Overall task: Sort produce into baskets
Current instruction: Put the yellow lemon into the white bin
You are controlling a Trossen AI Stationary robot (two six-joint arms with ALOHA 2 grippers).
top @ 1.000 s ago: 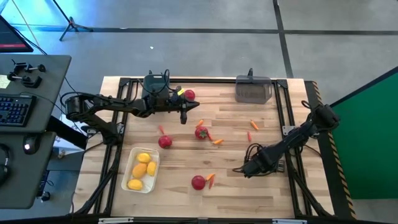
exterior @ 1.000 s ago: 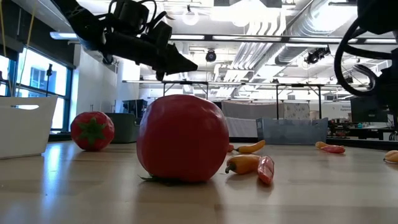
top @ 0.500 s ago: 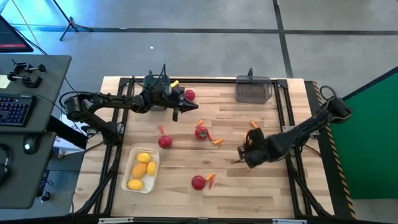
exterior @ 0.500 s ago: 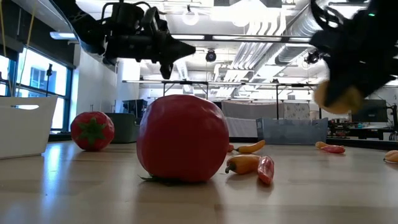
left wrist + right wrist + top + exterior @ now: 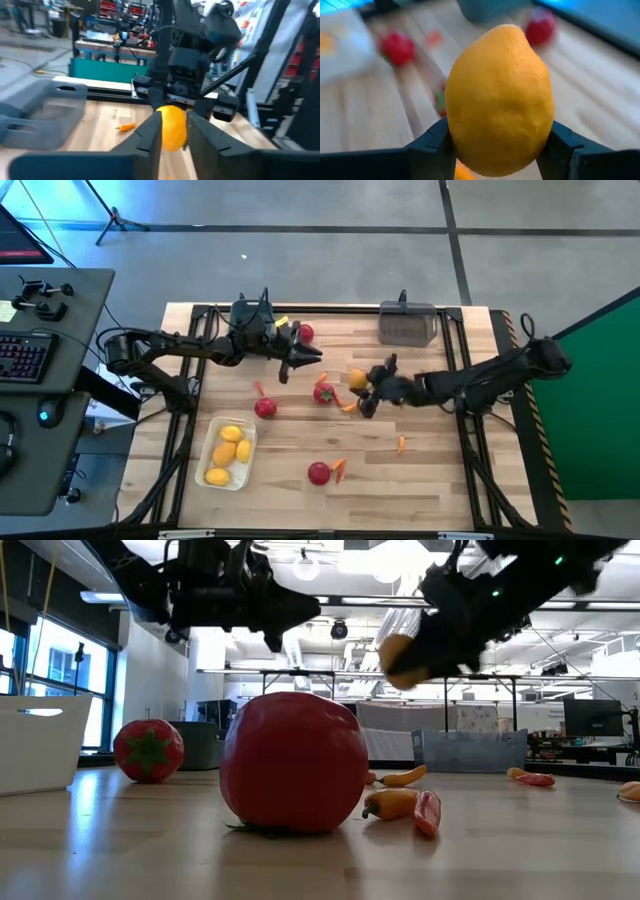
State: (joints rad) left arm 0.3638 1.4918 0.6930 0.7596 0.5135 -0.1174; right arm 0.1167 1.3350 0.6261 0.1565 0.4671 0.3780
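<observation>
Wooden slatted tabletop (image 5: pixel 300 430) strewn with produce. Yellow oval toy lemon (image 5: pixel 357 379) clamped in right gripper (image 5: pixel 366 392); left gripper (image 5: pixel 300 358) parted, empty. Collision risked: grippers near.

Grey desk (image 5: pixel 70 300), keyboard (image 5: pixel 22 357), tripod foot (image 5: pixel 118 222), green panel (image 5: pixel 600 410)

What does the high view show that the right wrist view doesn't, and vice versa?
Only the high view: the whole white tray holding yellow lemons, the smoky grey bin at the far edge, the left gripper hovering over the table's far middle, and the whole layout of scattered tomatoes and peppers.

Only the right wrist view: a close look at the grip, with the right gripper closed on the lemon from both sides.

Both: the held lemon, and blurred or small red tomatoes on the wooden table.
</observation>
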